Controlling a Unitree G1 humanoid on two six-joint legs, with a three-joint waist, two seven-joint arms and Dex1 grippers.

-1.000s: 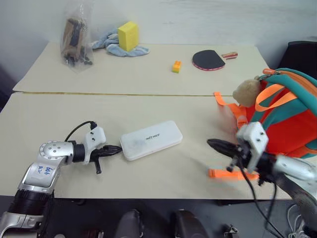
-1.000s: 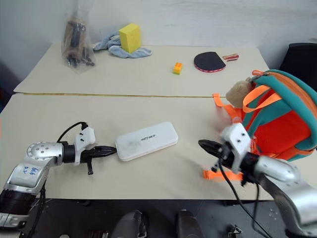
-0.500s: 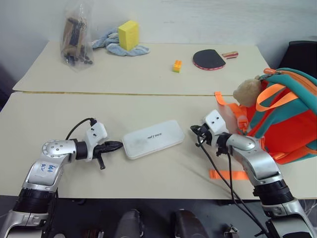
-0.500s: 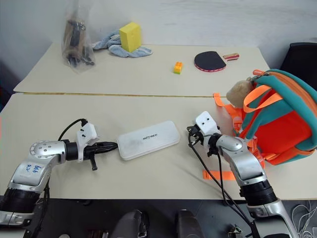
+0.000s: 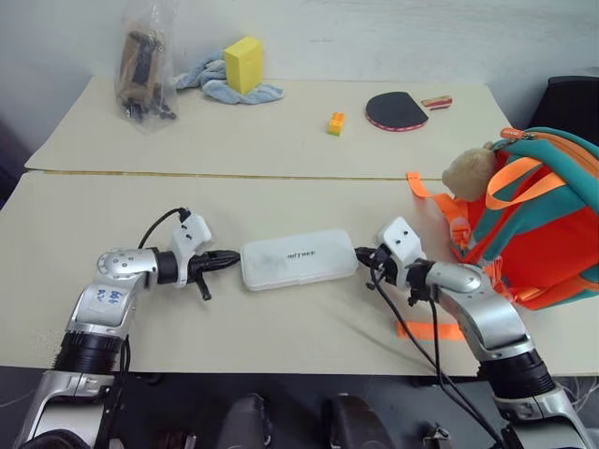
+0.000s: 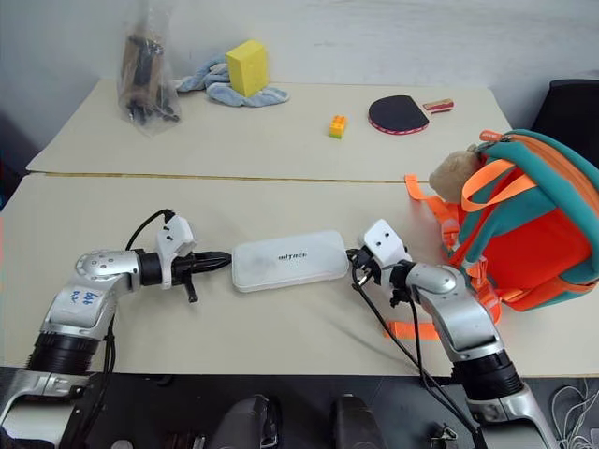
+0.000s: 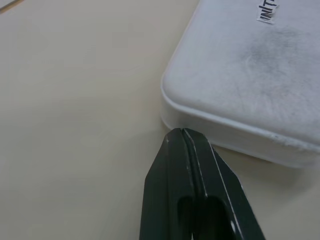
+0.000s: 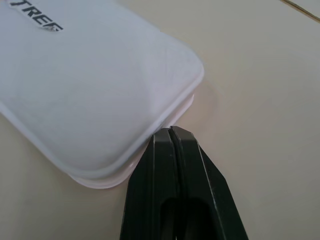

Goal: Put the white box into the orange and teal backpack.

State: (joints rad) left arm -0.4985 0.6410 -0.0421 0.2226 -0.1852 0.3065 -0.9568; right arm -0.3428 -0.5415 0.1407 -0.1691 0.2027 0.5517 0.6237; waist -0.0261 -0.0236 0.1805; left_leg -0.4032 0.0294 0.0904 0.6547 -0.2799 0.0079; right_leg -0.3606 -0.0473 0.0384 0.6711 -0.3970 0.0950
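While the white box [image 5: 299, 259] lies flat on the near bench [image 5: 281, 323], findings are as follows.
Location: box sits between the two grippers, well apart from the orange and teal backpack [image 5: 538, 224] at the bench's right edge.
Left gripper [image 7: 181, 134]: fingers pressed together, holding nothing, tip at the box's left end.
Right gripper [image 8: 169, 131]: fingers pressed together, holding nothing, tip against the box's right end.
Handling: judged rigid, smooth, probably light and slippery; rounded corners give little purchase.
Hold: likely a squeeze end to end between both tips, or a pinch across the narrow width.
Edges: a loose orange strap [image 5: 429, 329] lies near the front edge.
Room: open bench lies in front of and behind the box; the route to the backpack passes the right arm.
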